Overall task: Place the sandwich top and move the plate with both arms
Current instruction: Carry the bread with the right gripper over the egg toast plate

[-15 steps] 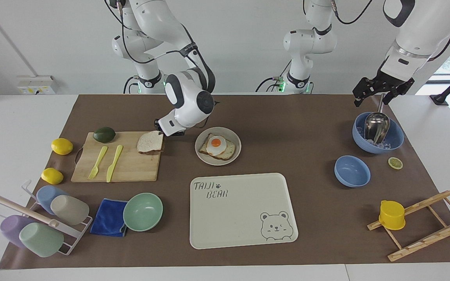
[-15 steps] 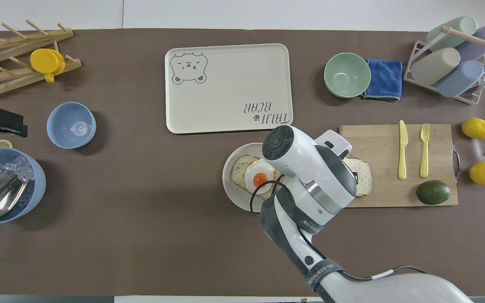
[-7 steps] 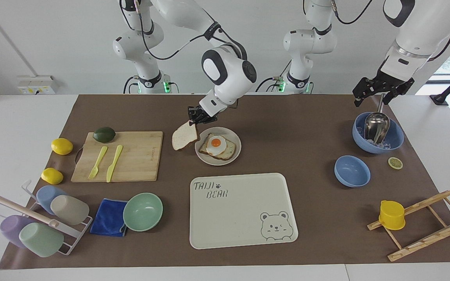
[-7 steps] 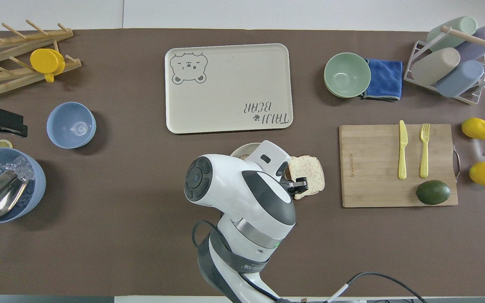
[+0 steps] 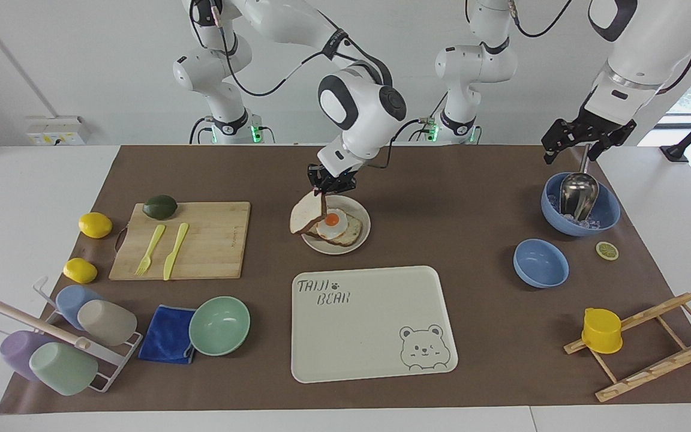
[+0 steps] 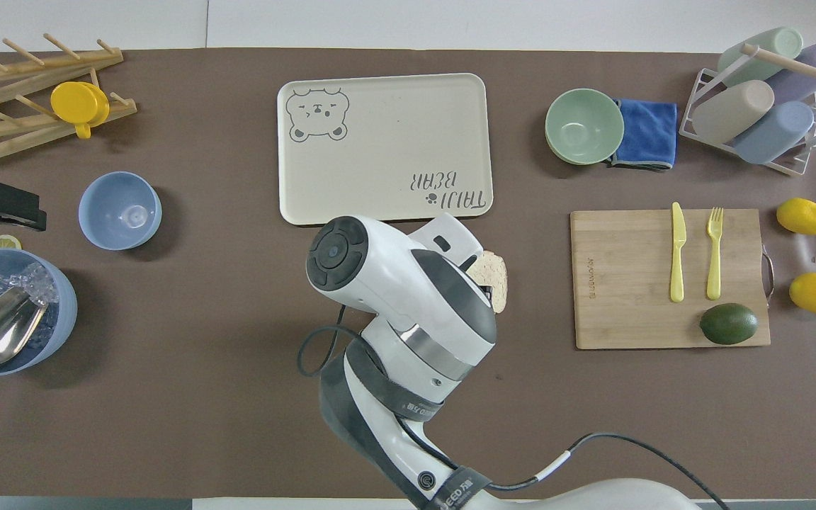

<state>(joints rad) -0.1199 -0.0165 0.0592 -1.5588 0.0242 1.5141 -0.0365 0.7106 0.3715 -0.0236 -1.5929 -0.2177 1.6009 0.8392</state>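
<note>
On the brown-covered desk (image 5: 453, 198), a wooden cutting board (image 5: 201, 252) lies toward the right arm's end, carrying a yellow fork (image 5: 151, 249), a yellow knife (image 5: 175, 251) and an avocado (image 5: 160, 206). Beside the board, toward the middle of the desk, the right gripper (image 5: 326, 182) hangs over the plate (image 5: 364, 227) with its jaws closed on the top edge of the sandwich top (image 5: 308, 216). The slice dangles nearly on edge, its long axis running steeply downward from the jaws, its lower end over the plate's rim on the cutting-board side and its broad face turned away from the robots. Whether that lower end touches the plate cannot be told. On the plate lies the egg-topped toast (image 5: 333, 225), just beside the hanging slice. The bear tray (image 5: 375, 336) sits farther from the robots than the plate. Toward the left arm's end, the left gripper (image 5: 585, 139) waits over a blue bowl (image 5: 608, 211) of ice with a metal scoop (image 5: 578, 193) in it; its jaws are open. In the overhead view, the right arm (image 6: 408, 297) hides the plate, with only part of the slice showing.
</note>
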